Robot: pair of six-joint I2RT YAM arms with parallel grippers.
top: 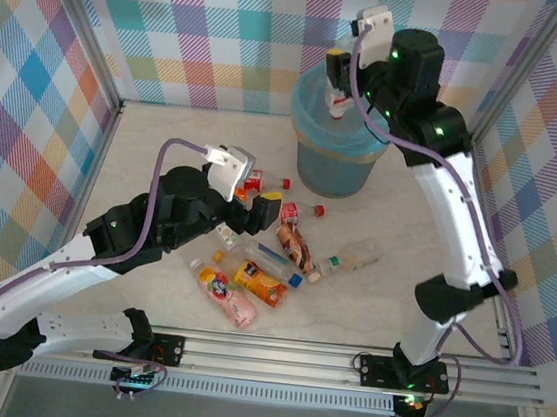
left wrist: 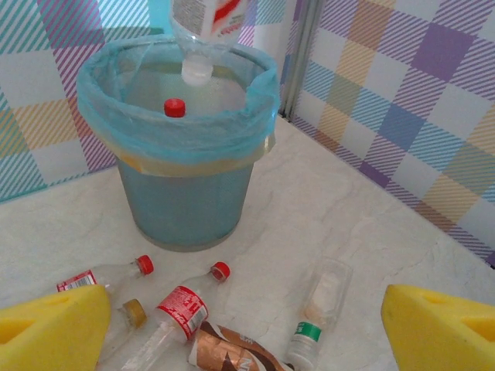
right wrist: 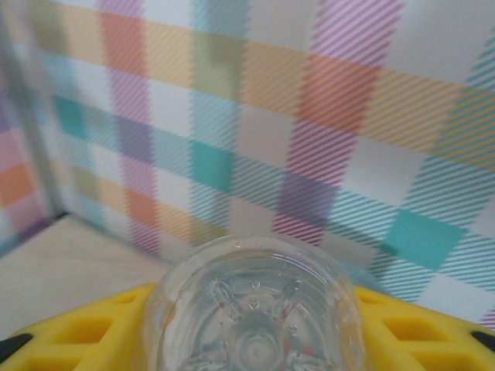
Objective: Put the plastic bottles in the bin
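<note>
The right gripper (top: 340,75) pinches a clear bottle (top: 339,101) neck-down, seemingly right above the bin (top: 302,111) near the far edge of the table (top: 175,146); the left gripper (top: 261,210), spread, hangs over the loose bottles (top: 268,280) mid-table.

Centre: grey-blue bin (left wrist: 186,193), light blue liner (left wrist: 108,116); upper frame: clear bottle (left wrist: 203,35), red-and-white label; lower corners: yellow fingers (left wrist: 46,336); pastel plaid walls (left wrist: 402,93).

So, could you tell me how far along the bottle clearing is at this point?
Done: a red cap shows inside the bin, so at least one bottle seems in. In hand: the right gripper holds a clear bottle neck-down over it. Remaining: the open left gripper hovers over many bottles on the table.
</note>
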